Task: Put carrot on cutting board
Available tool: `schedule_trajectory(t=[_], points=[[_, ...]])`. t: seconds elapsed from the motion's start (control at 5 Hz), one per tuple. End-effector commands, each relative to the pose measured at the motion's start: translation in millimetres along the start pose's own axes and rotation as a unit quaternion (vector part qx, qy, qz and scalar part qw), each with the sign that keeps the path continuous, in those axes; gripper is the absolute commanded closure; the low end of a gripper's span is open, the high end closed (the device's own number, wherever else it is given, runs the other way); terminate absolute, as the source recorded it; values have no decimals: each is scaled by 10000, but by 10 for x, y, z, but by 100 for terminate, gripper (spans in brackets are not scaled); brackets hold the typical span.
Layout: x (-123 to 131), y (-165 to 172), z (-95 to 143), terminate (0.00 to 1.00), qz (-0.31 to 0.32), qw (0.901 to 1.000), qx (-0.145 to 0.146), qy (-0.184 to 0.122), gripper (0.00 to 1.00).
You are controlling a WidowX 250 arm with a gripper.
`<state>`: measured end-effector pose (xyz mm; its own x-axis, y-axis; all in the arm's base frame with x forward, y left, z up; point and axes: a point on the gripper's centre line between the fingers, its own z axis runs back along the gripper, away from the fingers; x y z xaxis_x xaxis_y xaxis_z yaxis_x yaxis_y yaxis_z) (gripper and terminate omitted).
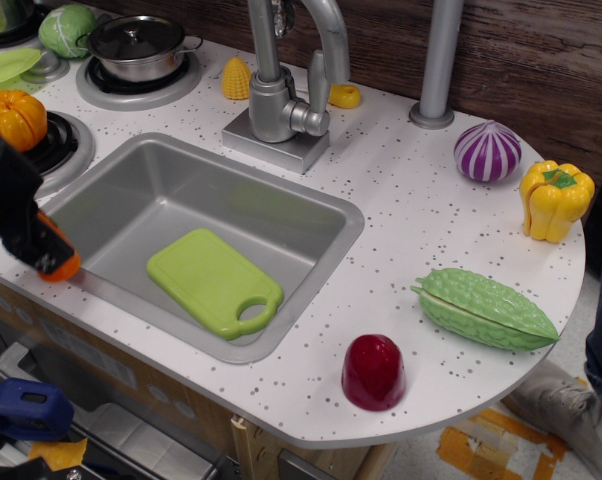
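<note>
The carrot (63,266) is a small glossy orange piece at the left edge of the counter, mostly covered by my black gripper (43,250). The gripper is shut on the carrot and holds it just above the counter, at the sink's front-left corner. The lime-green cutting board (206,275) lies flat on the sink floor, its handle hole toward the front right. The carrot is about a hand's width left of the board.
The metal sink (181,185) holds the board. A ribbed orange pumpkin (14,118) sits on a burner behind the gripper. A faucet (276,100), pot (138,45), corn (237,78), purple onion (487,151), yellow pepper (553,200), green gourd (484,308) and red piece (373,372) stand around.
</note>
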<state>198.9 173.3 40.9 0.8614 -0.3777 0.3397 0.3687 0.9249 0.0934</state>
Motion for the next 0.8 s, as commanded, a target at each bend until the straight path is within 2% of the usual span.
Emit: schedule_trajectory(t=[0.0, 0.2, 0.4, 0.6], points=[[494, 144, 215, 0, -386, 9983, 437, 60, 100], [648, 130, -36, 0, -517, 9971, 547, 98, 100], [683, 31, -297, 0, -404, 9973, 606, 69, 100], [694, 33, -515, 100, -471, 9969, 625, -55, 100]])
